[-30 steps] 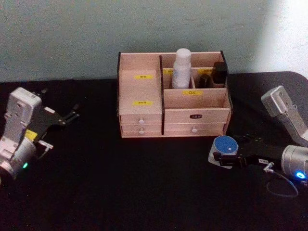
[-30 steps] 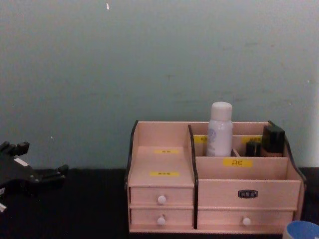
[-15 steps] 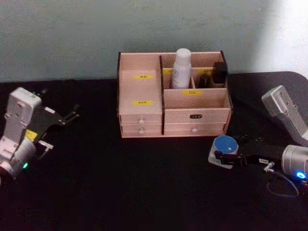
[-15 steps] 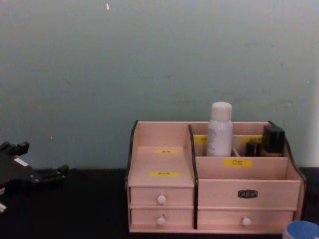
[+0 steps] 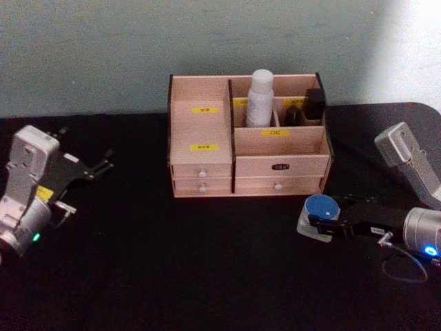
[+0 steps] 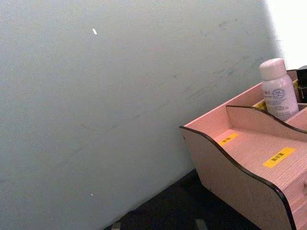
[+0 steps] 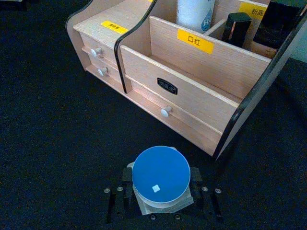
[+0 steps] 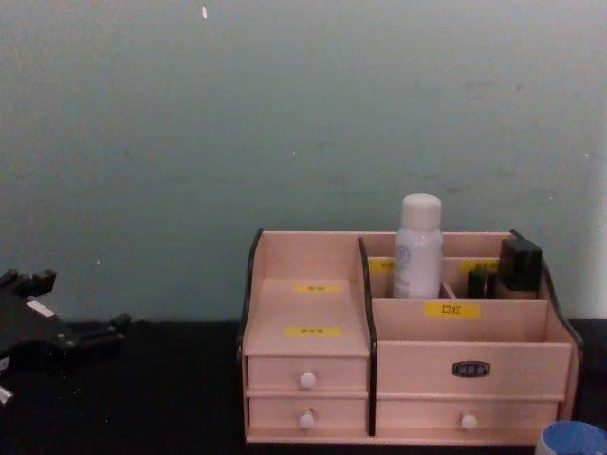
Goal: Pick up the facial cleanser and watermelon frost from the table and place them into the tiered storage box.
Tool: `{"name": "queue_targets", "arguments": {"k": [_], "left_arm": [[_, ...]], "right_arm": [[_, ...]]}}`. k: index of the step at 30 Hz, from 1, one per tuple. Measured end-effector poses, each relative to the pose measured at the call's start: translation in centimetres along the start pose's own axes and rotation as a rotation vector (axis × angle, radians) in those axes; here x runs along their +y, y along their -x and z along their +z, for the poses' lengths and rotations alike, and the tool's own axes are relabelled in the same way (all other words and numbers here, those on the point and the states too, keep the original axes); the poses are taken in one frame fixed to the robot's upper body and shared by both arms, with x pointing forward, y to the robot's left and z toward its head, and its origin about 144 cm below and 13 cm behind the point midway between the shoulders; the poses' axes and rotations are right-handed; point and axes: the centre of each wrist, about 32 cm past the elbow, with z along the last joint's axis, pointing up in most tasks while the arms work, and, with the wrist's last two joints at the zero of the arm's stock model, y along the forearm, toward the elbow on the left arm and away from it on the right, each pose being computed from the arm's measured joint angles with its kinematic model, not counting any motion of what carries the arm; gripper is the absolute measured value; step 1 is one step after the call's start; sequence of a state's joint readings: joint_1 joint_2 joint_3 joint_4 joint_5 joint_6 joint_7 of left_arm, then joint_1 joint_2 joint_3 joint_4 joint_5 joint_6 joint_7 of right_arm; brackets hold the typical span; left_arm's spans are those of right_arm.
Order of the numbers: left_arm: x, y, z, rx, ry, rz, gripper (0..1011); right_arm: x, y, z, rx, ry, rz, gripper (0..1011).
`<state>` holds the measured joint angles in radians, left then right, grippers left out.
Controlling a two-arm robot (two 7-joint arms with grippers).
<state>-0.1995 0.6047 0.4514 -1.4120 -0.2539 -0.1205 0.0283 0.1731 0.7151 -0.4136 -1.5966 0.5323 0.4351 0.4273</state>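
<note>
The tiered storage box (image 5: 203,131) (image 8: 303,284) (image 7: 192,76) stands at the back of the black table. A white bottle (image 5: 260,96) (image 8: 417,246) (image 6: 277,91) stands upright in its rear compartment. I cannot tell which product it is. In front of the box's right end, my right gripper (image 5: 317,224) (image 7: 160,184) is shut on a white jar with a round blue lid (image 5: 320,207) (image 7: 160,175) (image 8: 574,439), one finger on each side. Far to the left of the box, my left gripper (image 5: 105,160) hangs open and holds nothing.
Small dark containers (image 5: 315,103) (image 8: 520,265) fill the box's back right compartments. The wide front compartment in front of the yellow label (image 7: 194,40) holds nothing. A pale green wall (image 8: 285,114) rises right behind the box. Black tabletop (image 5: 179,262) stretches in front.
The right gripper has closed on the blue-lidded jar. The left arm has barely moved.
</note>
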Motion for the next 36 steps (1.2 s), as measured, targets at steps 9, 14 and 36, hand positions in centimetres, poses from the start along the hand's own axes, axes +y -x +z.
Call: {"name": "queue_targets", "arguments": {"k": [9, 14, 36], "left_arm": [[0.0, 0.0, 0.0, 0.0, 0.0, 0.0, 1001], [0.0, 0.0, 0.0, 0.0, 0.0, 0.0, 1001], [0.0, 0.0, 0.0, 0.0, 0.0, 0.0, 1001]], "right_arm": [[-0.1, 0.0, 0.0, -0.004, -0.004, 0.008, 715], [-0.3, 0.0, 0.6, -0.019, -0.037, 0.051, 713], [3.7, 0.6, 6.7, -0.12, -0.229, 0.227, 715]]}}
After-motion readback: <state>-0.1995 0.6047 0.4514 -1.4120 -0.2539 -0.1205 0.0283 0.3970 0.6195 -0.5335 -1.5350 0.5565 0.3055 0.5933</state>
